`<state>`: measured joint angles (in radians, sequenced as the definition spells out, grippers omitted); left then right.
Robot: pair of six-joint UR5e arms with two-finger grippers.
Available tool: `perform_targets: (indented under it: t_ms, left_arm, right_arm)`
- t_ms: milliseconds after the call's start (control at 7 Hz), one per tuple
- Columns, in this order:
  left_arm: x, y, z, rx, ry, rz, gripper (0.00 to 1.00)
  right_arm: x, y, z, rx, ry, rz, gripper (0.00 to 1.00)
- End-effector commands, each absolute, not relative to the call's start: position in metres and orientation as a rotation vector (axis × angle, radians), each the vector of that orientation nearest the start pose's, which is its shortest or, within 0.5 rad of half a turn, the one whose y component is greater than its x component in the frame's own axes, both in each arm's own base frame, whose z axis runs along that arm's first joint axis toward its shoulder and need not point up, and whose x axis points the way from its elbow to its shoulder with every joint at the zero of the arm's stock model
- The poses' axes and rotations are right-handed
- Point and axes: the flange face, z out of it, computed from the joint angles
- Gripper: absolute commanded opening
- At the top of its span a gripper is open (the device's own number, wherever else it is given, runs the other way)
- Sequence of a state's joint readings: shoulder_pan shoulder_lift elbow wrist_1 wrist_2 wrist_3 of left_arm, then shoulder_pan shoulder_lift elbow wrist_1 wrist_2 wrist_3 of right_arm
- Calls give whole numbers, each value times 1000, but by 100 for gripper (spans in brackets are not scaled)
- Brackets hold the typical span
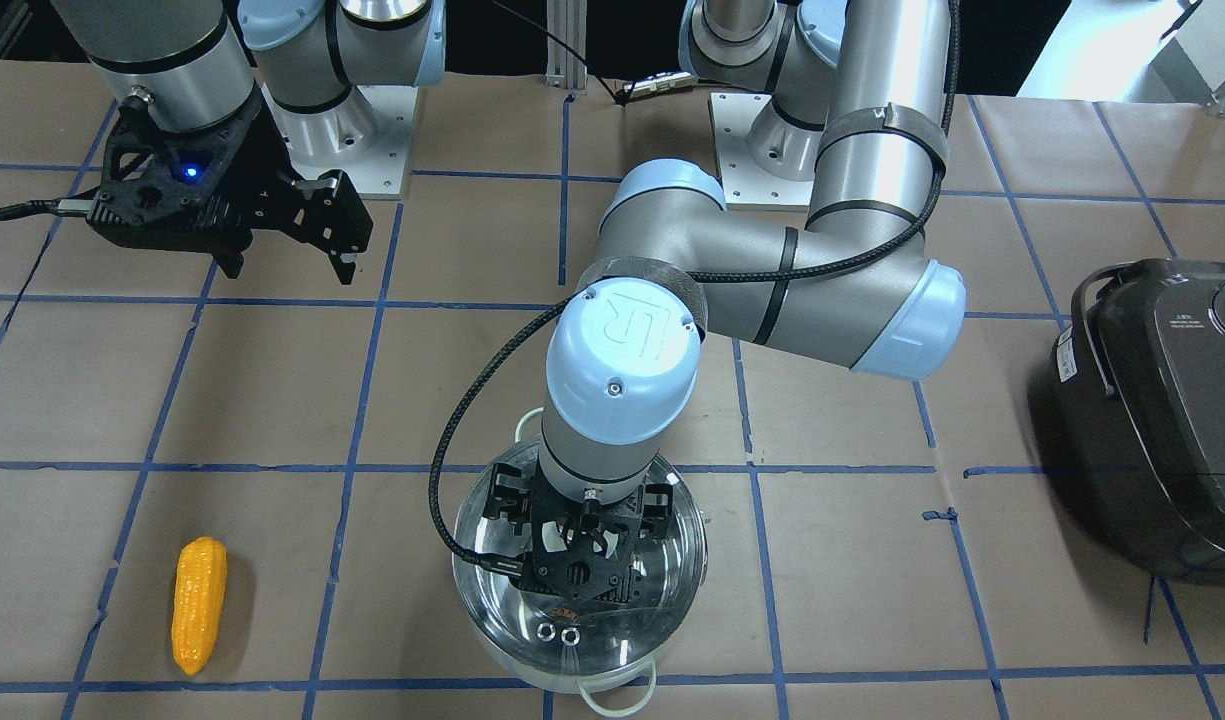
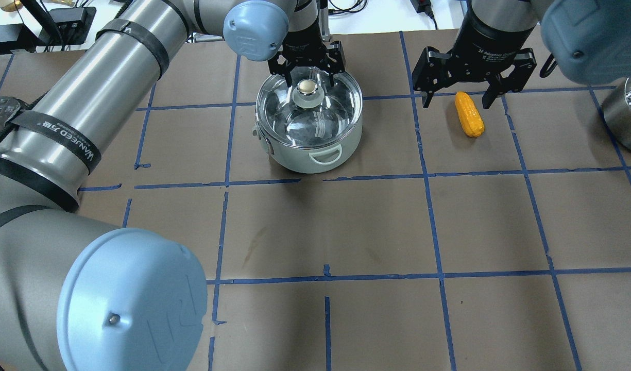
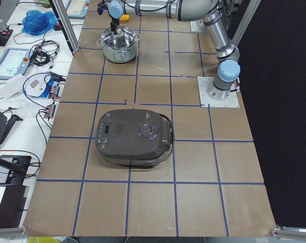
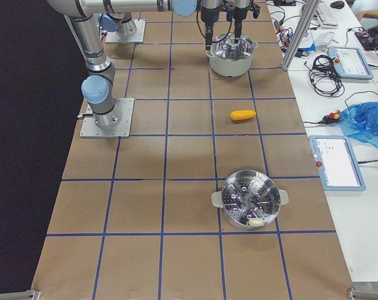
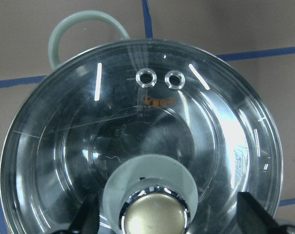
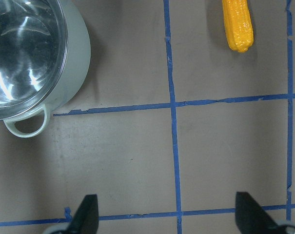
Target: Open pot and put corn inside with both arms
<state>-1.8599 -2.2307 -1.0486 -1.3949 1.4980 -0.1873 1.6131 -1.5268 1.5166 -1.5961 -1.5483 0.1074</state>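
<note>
Left wrist-mounted view: lid knob (image 5: 154, 214) sits centred between the left gripper's (image 2: 307, 76) spread jaws, ungripped (right gripper (image 2: 457, 100), likewise open, hovers near the corn (image 2: 470, 114)).

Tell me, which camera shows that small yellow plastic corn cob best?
The front-facing view: the small yellow plastic corn cob lies whole and unobstructed. Overhead shows it whole but smaller; the right wrist view cuts off one end; the right side view shows it tiny.
</note>
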Motion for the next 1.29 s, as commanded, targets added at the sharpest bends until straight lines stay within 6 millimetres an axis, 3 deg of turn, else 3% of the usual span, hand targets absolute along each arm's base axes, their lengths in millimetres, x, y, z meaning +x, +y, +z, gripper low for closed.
perform_targets:
  t_ms: [0,429,571,714,857,1143]
  left_arm:
    - [-354,-677,342,166,3209,-4,100]
    - [-353,-675,336,185,3200,10,100]
    - [-353,-675,340,197,3198,2,82]
    - [-352,-673,344,197,3199,-6,33]
    - [-352,-672,340,196,3194,17,5]
    - [-350,-668,353,196,3193,9,1]
  right_arm:
    - [158,-507,496,100,3114,-55,100]
    - [158,-505,498,98,3116,-43,100]
    - [157,-506,496,100,3116,-38,100]
    - [156,-508,494,102,3116,-38,100]
    - [156,-513,499,97,3112,-68,100]
    - [157,-513,497,57,3115,-65,100]
